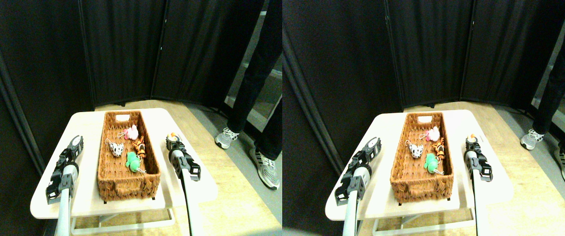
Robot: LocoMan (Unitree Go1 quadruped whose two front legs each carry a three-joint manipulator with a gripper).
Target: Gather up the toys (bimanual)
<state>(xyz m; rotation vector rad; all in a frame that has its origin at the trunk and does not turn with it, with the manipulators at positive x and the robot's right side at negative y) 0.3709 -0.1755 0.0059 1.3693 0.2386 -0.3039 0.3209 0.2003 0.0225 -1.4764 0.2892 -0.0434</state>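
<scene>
Four toys (130, 145) loosely clustered mid-basket (115, 184), facings unclear; right jaws perhaps around an orange toy (171, 137), left's unreadable.

Bright overhead glare washes out the table (85, 123); dark, soft-focus edges.

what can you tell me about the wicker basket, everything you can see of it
The wicker basket is long, rectangular and brown, woven, with a cut-out handle slot in its far end wall. It sits upright on the pale table, lengthwise away from the robot, between the two manipulators. Inside lie four small plush toys: a pink toy, a white black-spotted toy, an orange-black striped toy and a green toy. No gripper touches it.
</scene>
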